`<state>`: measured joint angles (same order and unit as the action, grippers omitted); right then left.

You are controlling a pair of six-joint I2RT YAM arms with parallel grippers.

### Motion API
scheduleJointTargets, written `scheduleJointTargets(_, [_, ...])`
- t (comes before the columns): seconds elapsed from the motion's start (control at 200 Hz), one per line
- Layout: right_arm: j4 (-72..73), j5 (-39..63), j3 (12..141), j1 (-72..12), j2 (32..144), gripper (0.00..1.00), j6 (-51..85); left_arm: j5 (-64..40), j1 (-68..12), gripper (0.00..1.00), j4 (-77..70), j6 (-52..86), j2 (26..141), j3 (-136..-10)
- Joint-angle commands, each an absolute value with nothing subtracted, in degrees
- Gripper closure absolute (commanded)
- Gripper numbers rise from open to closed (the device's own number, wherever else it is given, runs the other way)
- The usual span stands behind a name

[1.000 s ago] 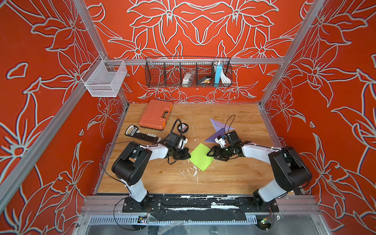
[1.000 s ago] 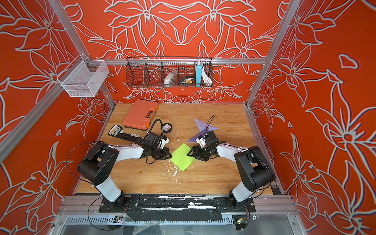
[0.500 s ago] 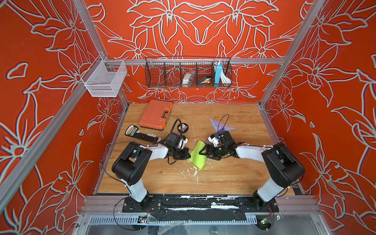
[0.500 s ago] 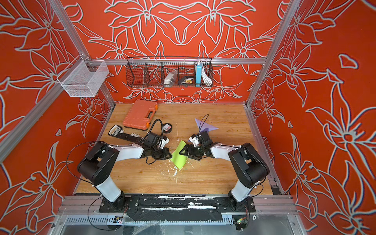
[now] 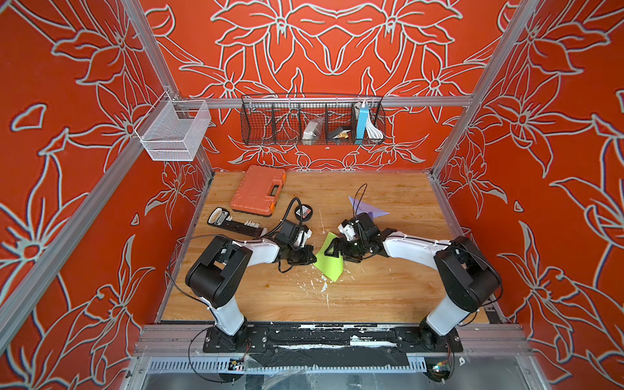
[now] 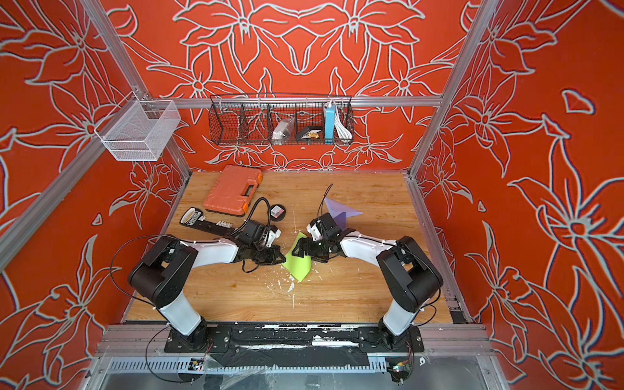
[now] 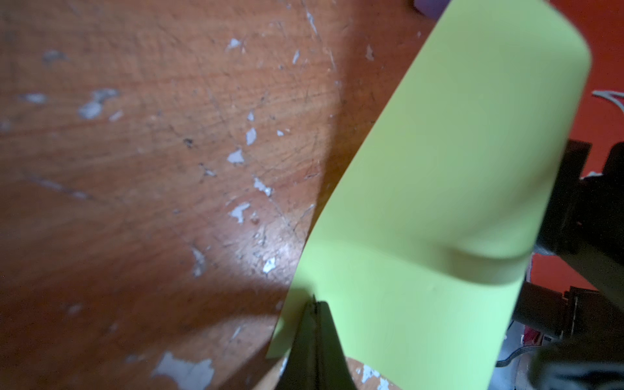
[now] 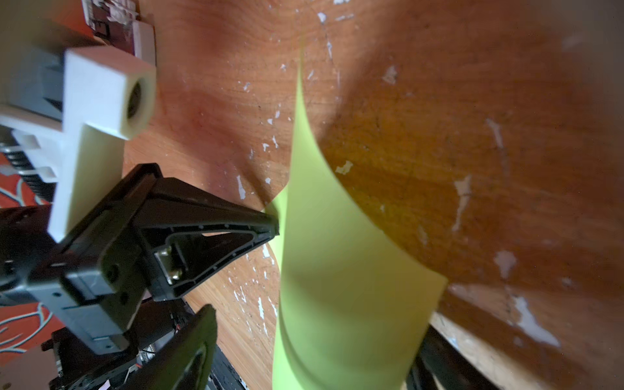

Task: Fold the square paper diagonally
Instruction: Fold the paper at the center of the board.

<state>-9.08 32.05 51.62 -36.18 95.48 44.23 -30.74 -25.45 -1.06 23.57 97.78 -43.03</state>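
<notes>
Paper on the table, between my left gripper and right gripper. Toolbox behind the left, folded sheet behind the right, basket on back wall.

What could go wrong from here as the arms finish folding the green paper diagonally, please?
1. The green paper stands in a loose curl between the jaws of the open right gripper. Nothing clamps the raised half, so it may flop flat again or land off the diagonal.
2. Only the tip of the shut left gripper appears to press one corner onto the wooden table. A sideways push from the right could slide the sheet and misalign the corners.
</notes>
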Motion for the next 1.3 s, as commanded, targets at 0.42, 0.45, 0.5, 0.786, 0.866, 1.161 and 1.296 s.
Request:
scheduleJointTargets(0.42, [5.9,41.6,47.9,-36.5,91.9,0.18,51.3,-27.0,-25.3,0.99,3.9,22.7,100.0,-41.7])
scheduleJointTargets(0.45, [5.9,41.6,47.8,-36.5,91.8,0.19,51.5,-27.0,-25.3,0.99,3.9,22.7,100.1,-41.8])
scheduleJointTargets(0.5, [6.4,41.7,47.6,-36.5,91.7,0.19,51.8,-26.9,-25.3,0.98,4.0,22.8,100.2,-41.8])
scheduleJointTargets(0.786, [4.9,41.4,47.8,-36.5,89.2,0.16,50.7,-26.9,-25.3,0.99,4.0,22.8,100.3,-41.8])
scheduleJointTargets(0.866, [4.5,41.2,47.7,-36.5,89.3,0.15,50.8,-26.9,-25.4,0.99,4.0,22.8,100.2,-41.8])
scheduleJointTargets(1.161, [5.5,41.1,47.2,-36.5,89.4,0.13,51.3,-26.9,-25.4,0.99,4.0,22.8,100.0,-41.7])
scheduleJointTargets(1.296, [5.3,41.4,47.5,-36.5,89.8,0.28,51.2,-26.9,-25.3,0.99,4.0,22.8,99.9,-41.7])
